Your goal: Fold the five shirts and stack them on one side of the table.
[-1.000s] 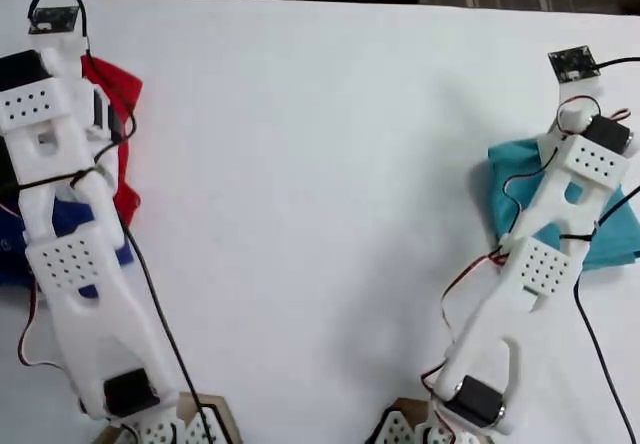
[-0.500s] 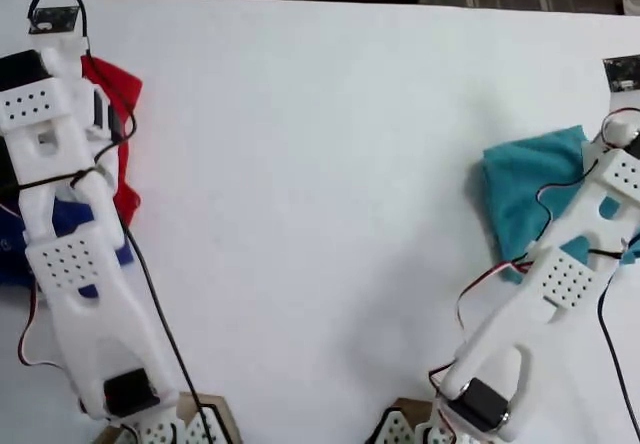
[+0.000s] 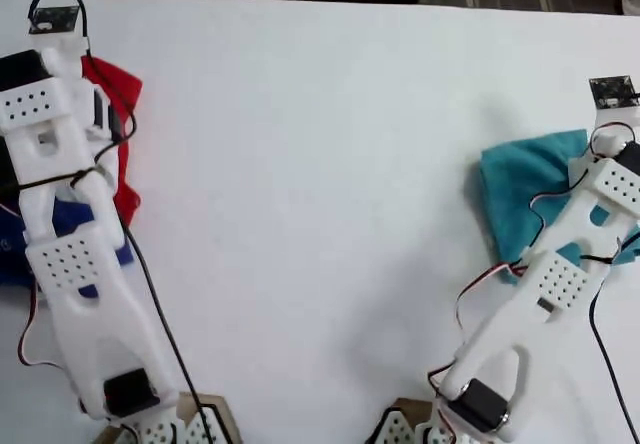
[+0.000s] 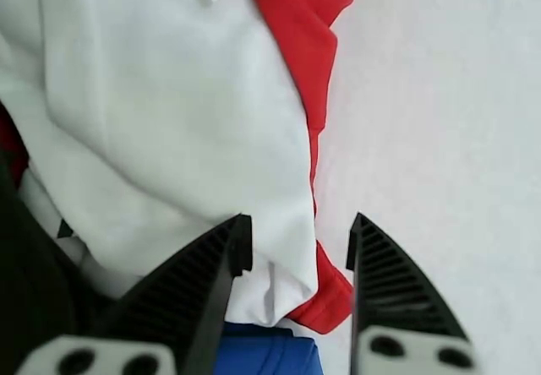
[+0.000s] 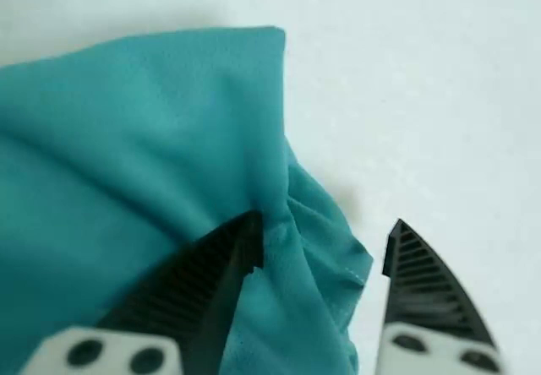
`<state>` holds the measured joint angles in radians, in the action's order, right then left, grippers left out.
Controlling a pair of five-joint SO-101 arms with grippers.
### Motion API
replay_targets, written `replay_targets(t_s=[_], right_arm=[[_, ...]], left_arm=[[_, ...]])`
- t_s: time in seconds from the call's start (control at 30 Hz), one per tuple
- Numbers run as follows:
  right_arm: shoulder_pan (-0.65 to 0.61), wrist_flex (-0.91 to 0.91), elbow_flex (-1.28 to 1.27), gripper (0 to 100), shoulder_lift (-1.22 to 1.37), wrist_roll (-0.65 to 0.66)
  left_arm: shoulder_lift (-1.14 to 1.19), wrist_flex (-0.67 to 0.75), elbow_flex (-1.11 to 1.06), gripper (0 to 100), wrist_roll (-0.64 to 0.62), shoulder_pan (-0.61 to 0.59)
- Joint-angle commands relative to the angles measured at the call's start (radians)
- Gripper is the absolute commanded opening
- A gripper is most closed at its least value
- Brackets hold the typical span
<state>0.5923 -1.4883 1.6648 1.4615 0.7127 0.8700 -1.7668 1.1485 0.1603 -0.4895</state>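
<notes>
A crumpled teal shirt (image 3: 525, 199) lies at the table's right edge, partly under my right arm (image 3: 550, 279). My right gripper (image 5: 325, 240) is open and low over a bunched corner of the teal shirt (image 5: 144, 155), one finger against the fold. At the far left a red shirt (image 3: 122, 99) and a blue shirt (image 3: 15, 249) lie under my left arm (image 3: 70, 254). My left gripper (image 4: 296, 244) hangs open above a white shirt (image 4: 161, 113) that lies on the red shirt (image 4: 308, 20), with the blue shirt (image 4: 266, 350) beneath its fingers.
The white table (image 3: 320, 164) stretches wide and bare between the two arms. Both arm bases (image 3: 400, 429) stand at the near edge. A dark gap runs behind the table's far edge.
My right arm swung toward the right table edge, then eased back slightly, uncovering more of the teal shirt. The left arm has stayed still.
</notes>
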Motion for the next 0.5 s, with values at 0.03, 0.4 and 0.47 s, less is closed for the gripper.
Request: replay_targets(t_s=[0.03,0.4,0.47], right_arm=[[-0.010,-0.016,0.003,12.4,0.018,0.095],[0.136,0.156,0.003,2.0,0.016,0.112],[0.162,0.157,0.003,2.0,0.015,0.072]], left_arm=[[-0.012,-0.012,0.027,21,0.006,0.011],[-0.012,-0.012,0.027,21,0.006,0.011],[-0.012,-0.012,0.028,21,0.006,0.011]])
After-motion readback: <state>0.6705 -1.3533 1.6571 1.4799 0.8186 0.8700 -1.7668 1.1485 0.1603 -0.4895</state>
